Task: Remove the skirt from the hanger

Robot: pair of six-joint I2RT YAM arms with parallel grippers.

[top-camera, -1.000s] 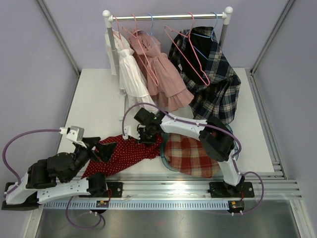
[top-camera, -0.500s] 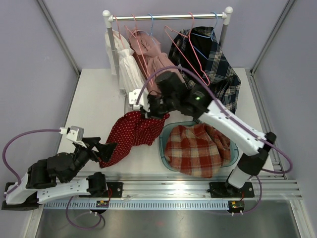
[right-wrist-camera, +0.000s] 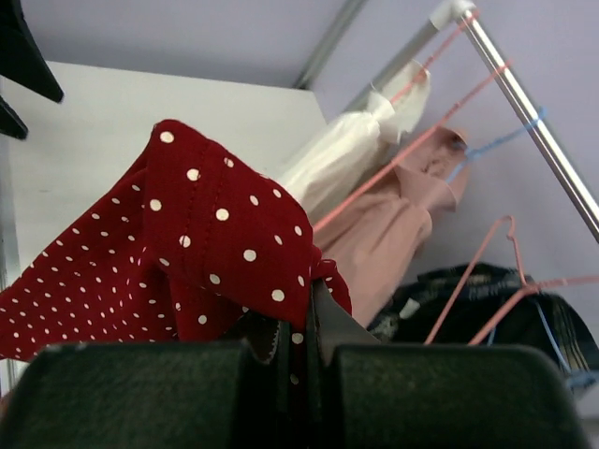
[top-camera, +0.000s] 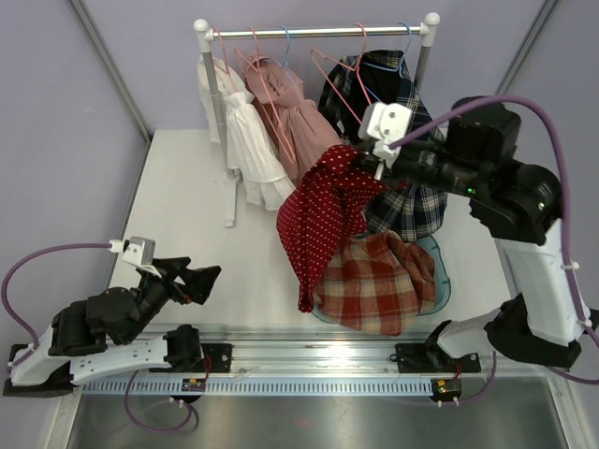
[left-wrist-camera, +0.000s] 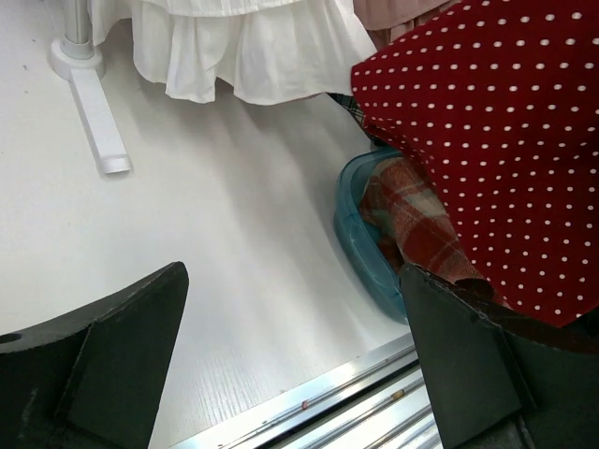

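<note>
A red skirt with white dots (top-camera: 323, 210) hangs in the air from my right gripper (top-camera: 367, 161), which is shut on its top edge, above the teal basket (top-camera: 440, 281). In the right wrist view the red skirt (right-wrist-camera: 187, 253) is pinched between the shut fingers (right-wrist-camera: 342, 327). It also shows in the left wrist view (left-wrist-camera: 496, 140) at the right. My left gripper (top-camera: 201, 279) is open and empty low at the front left. Pink hangers (top-camera: 356, 98) hang on the rail (top-camera: 318, 31).
A white dress (top-camera: 243, 131), a pink dress (top-camera: 295, 122) and a dark plaid garment (top-camera: 412, 140) hang on the rack. A red plaid garment (top-camera: 374, 285) fills the basket. The rack's white foot (left-wrist-camera: 94, 103) lies on the table. A metal rail (top-camera: 374, 351) runs along the near edge.
My right gripper has lifted the red skirt from the table up and to the right, over the basket. The left gripper is still open and stays put.
</note>
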